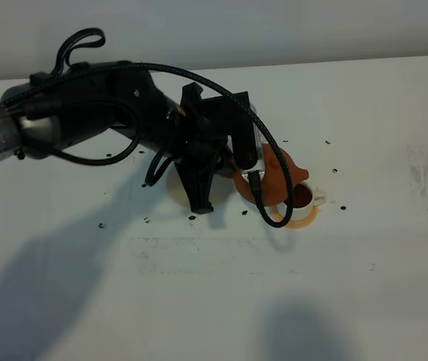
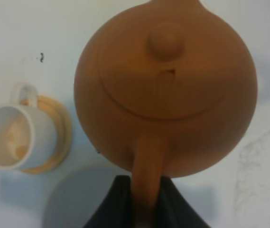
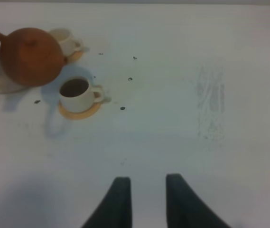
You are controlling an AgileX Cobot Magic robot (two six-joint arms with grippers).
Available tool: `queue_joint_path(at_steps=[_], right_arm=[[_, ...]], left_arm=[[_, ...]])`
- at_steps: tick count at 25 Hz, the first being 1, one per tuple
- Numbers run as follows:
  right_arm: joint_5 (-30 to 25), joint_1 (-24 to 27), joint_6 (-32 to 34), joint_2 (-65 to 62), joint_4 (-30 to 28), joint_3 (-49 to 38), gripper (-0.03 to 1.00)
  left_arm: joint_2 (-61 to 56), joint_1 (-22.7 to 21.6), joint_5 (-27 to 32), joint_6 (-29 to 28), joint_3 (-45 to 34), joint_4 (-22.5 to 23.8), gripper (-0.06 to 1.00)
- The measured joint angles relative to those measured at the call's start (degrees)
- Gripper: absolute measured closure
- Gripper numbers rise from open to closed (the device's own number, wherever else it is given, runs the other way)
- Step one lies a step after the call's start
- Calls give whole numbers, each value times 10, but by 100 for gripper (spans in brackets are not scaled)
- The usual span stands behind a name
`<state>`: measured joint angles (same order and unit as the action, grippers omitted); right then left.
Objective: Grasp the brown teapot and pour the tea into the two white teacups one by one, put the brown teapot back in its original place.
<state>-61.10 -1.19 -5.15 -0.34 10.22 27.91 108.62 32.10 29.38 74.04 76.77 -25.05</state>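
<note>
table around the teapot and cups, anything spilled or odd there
Small dark specks dot the white table around the brown teapot and the filled teacup, like splashes or tea bits; which, the pictures don't show. Nothing else stands out.

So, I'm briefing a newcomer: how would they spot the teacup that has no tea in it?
Find the brown teapot, gripped by the left pincer over the white table. Two cups sit close by it on orange coasters. The empty teacup shows pale cream inside, while its neighbour, the filled teacup, is dark with tea.
</note>
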Motion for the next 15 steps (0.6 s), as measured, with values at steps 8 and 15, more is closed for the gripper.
queue_joint_path(at_steps=[8, 15], right_arm=[[0, 0, 0, 0, 0, 0, 77], [0, 0, 0, 0, 0, 0, 77]], left_arm=[[-30, -16, -32, 1, -86, -38, 84], [-32, -18, -73, 46, -145, -97, 84]])
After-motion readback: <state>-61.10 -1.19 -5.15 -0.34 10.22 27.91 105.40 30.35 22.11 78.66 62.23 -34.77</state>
